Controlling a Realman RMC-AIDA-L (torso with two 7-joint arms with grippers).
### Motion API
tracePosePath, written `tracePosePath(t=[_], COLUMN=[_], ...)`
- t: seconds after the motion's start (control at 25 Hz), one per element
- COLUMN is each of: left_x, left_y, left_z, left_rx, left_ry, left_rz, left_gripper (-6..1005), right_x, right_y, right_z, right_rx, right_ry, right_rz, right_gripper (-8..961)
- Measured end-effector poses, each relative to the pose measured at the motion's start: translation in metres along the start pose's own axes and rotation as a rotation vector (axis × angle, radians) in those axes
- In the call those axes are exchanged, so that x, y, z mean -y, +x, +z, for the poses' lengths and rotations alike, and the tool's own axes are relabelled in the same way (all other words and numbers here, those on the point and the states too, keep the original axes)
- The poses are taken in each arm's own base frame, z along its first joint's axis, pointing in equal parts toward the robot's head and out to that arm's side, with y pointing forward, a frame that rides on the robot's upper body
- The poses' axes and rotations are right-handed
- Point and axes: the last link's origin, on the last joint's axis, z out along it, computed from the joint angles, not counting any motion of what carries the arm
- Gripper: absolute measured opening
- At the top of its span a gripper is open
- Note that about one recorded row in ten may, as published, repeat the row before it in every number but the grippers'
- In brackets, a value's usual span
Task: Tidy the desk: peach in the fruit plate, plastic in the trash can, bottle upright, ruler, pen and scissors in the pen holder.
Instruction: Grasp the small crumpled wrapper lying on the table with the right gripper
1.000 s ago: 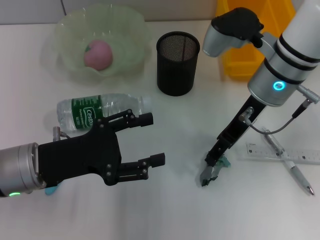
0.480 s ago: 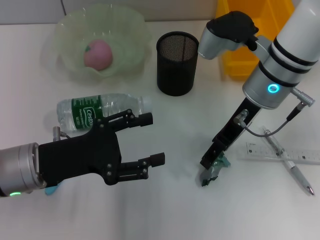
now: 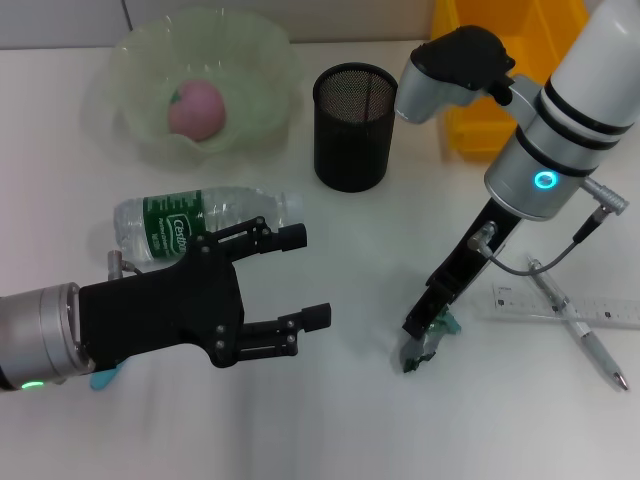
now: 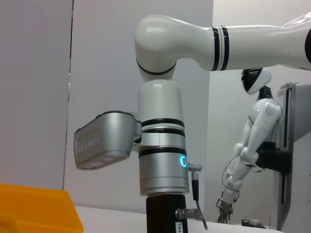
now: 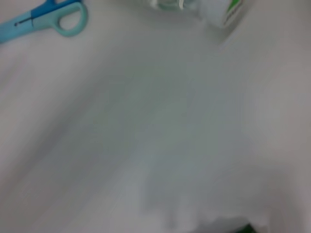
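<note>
Since the crumpled plastic lies on the desk at about five o'clock, the right gripper hovers open just above it there, presumably bound for the trash can at one o'clock. Nearer me, the left gripper hangs wide, beside the toppled bottle.

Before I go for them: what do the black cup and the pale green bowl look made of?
The black cylindrical pen holder looks like matte wire mesh; its wall shows a fine see-through grid. The pale green wavy-rimmed fruit plate looks like translucent plastic or glass, since light passes through its rim; which one is unclear.
</note>
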Motion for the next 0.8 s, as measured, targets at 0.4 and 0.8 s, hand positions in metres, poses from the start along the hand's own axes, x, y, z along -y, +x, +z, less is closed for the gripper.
tracePosePath(t=[0.4, 0.8], left_x=[0.0003, 0.0002], left_y=[0.0004, 0.0005], left_z=[0.0007, 0.0008], left_rx=[-0.002, -0.004], left_ry=[-0.001, 0.001], left_rz=[0.001, 0.0], left_gripper=[762, 760], right_x=[0.001, -0.0012], right_y=[0.0016, 0.0001], right_z=[0.0031, 0.0033], right_rx=[-0.01, 0.001], right_ry=[0.008, -0.008], right_rz=[0.001, -0.004], right_gripper=[787, 705])
